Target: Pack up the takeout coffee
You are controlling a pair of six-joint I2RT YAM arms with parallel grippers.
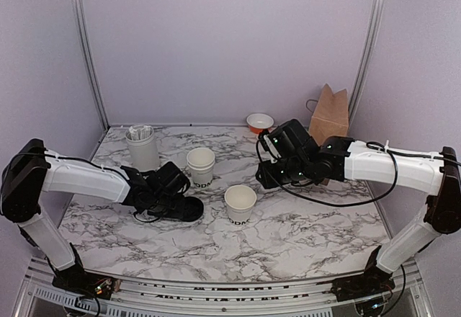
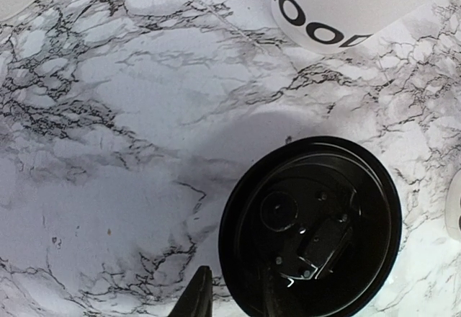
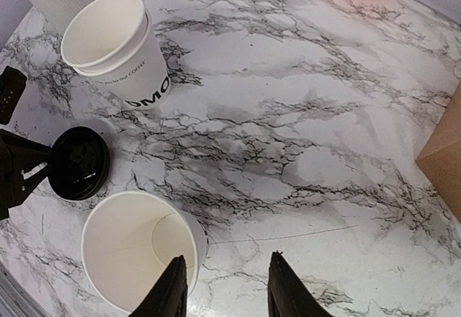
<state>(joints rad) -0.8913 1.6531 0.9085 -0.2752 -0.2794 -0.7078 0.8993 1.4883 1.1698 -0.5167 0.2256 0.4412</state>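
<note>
The single white paper cup (image 1: 240,203) stands open and upright mid-table; it also shows in the right wrist view (image 3: 137,256). The black lid (image 1: 189,210) is just left of it, and fills the lower right of the left wrist view (image 2: 310,227). My left gripper (image 1: 176,203) straddles the lid's near rim (image 2: 234,277), one finger outside and one inside, and is not yet shut on it. My right gripper (image 1: 268,176) hangs open and empty right of the cup; in its wrist view (image 3: 227,288) its left finger overlaps the cup's rim.
A stack of nested white cups (image 1: 200,166) stands behind the lid. A taller white holder with packets (image 1: 142,146) is at the back left. An orange bowl (image 1: 259,122) and a brown paper bag (image 1: 329,115) stand at the back right.
</note>
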